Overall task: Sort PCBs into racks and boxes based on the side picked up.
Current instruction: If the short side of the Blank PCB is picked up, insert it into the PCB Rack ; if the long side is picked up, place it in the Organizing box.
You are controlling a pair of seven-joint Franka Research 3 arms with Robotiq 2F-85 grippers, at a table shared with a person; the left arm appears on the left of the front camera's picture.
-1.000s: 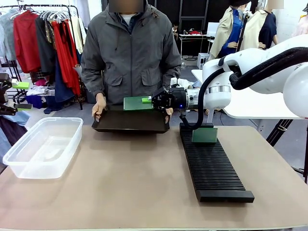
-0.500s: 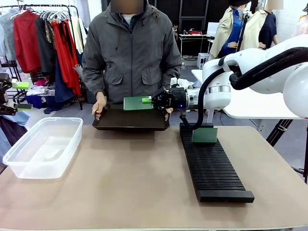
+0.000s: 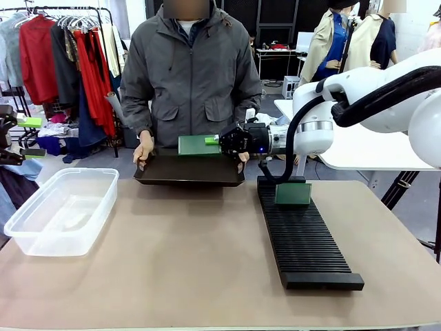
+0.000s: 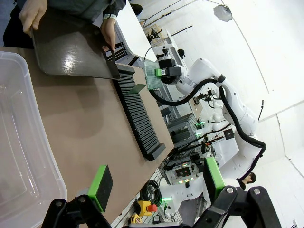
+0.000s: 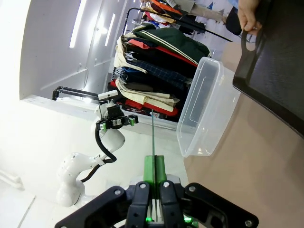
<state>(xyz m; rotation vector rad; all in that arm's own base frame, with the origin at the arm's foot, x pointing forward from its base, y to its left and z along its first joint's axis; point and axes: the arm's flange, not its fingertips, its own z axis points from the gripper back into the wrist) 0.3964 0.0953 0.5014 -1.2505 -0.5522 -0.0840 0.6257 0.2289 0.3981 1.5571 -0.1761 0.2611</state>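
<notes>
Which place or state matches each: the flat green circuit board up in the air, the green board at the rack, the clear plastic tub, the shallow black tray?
1. held green circuit board
2. racked green board
3. clear plastic tub
4. shallow black tray

A. gripped by a person's hands
B. on the table, robot's left side
C. pinched in the right gripper
D. upright in the long black slotted rack

Pairs: 1-C, 2-D, 3-B, 4-A

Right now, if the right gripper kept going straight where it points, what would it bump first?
Probably nothing near. The right gripper, holding a PCB, points sideways above the black tray; the way looks free past the person's hand, though depth is unclear.
</notes>
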